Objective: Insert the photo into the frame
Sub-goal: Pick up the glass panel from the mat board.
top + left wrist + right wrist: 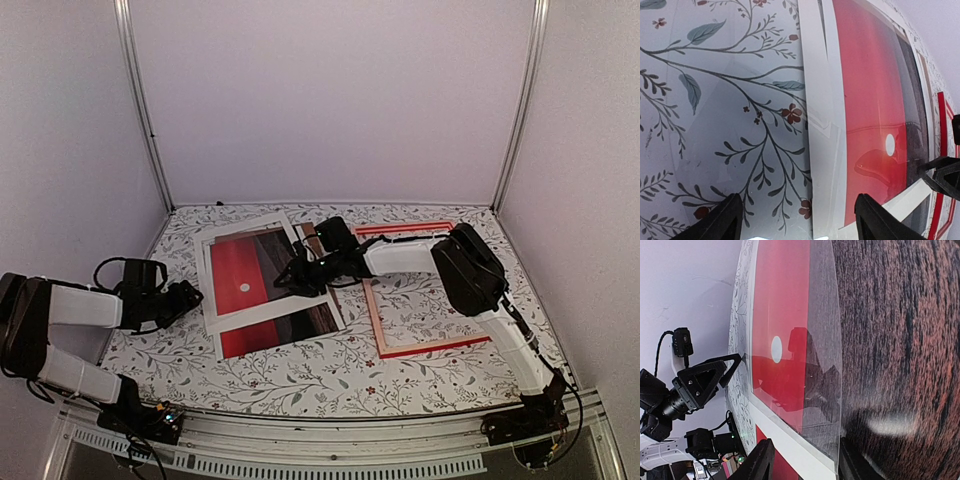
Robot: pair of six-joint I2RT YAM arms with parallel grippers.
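The photo (240, 268), red with a white dot beside a dark streaky half, lies flat at centre left under a tilted white mat (262, 313). Its lower strip (285, 330) sticks out below the mat. The empty red frame (372, 310) lies to its right. My left gripper (190, 295) is open at the mat's left edge, its fingers straddling that edge (815, 100). My right gripper (285, 277) rests over the photo (785, 305); its jaws stand apart around the corner of a clear pane (825, 405) lying on the mat (790, 440).
The floral tablecloth (300, 380) covers the table, with white walls on three sides. The photo's brown corner (312, 238) shows behind the right wrist. In the left wrist view the frame's red strip (942, 115) and the right fingertip (940, 172) show at the right.
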